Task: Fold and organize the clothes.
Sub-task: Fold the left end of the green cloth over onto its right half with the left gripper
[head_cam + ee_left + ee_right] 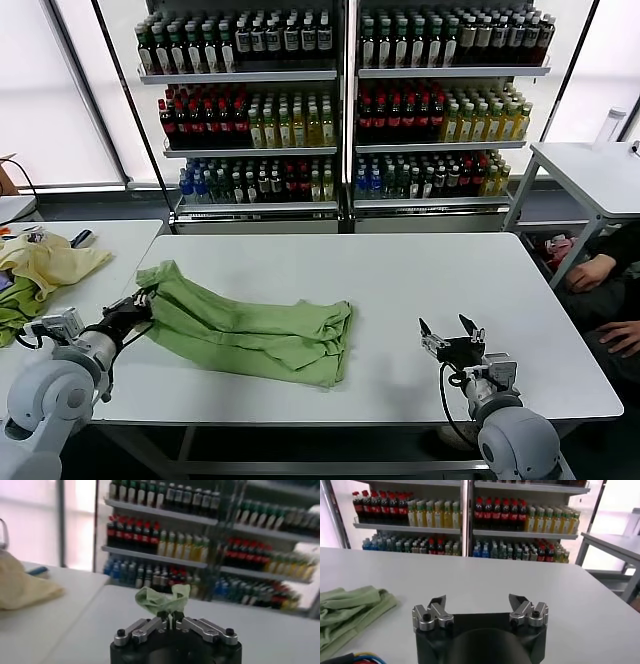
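**A:** So it's a shop-like room, tall metal shelving racks (345, 100) packed with rows of bottled drinks along the back, and a wide white table (420, 290) in front. The light green short-sleeved shirt (250, 330) lies crumpled in a long heap on the left half of that table.

**B:** Yep. The head view is the only one showing the whole heap plus the side table on the left with a pale yellow cloth (50, 265) and a darker green cloth (18, 310) next to it. Someone's hands (590, 272) show at the right edge too.

**A:** The left wrist view shows something the head view doesn't, though: the left gripper (170, 615) has its fingers pinched right together with a little bunch of the green fabric sticking up between them. From the head camera you only see that gripper (138, 305) raised at the shirt's left end, arm reaching in from the table's near-left corner.

**B:** And the right gripper (479, 605)? Its wrist view has the fingers spread wide, nothing between them, the shirt's edge (350, 612) well off to one side.

**A:** The head view agrees: right gripper (452, 335) hovers near the front edge, apart from the shirt.

**B:** Any readable labels on the bottles?

**A:** Nope, too small to make out.
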